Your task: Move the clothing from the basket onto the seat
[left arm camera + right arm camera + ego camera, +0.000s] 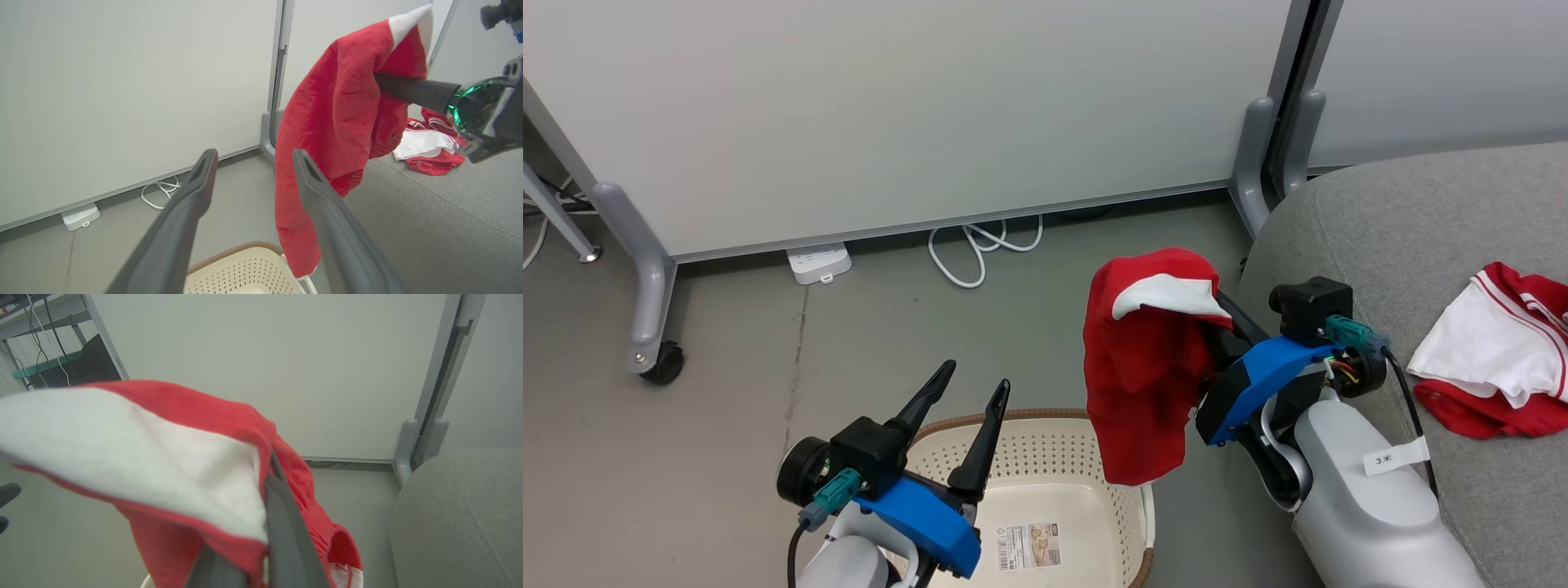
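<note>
Right gripper pinching garment above basket, left gripper spread. Next I swing right over seat, then release.

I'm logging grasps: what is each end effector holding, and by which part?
The right end effector is shut on a red garment at its upper fold, beside the white panel; the rest hangs free. The left end effector holds nothing.

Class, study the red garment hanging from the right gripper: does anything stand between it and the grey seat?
Nothing visible does. The held garment hangs from the right gripper just beside the seat edge, with bare cushion nearest; the second garment lies farther along the seat.
</note>
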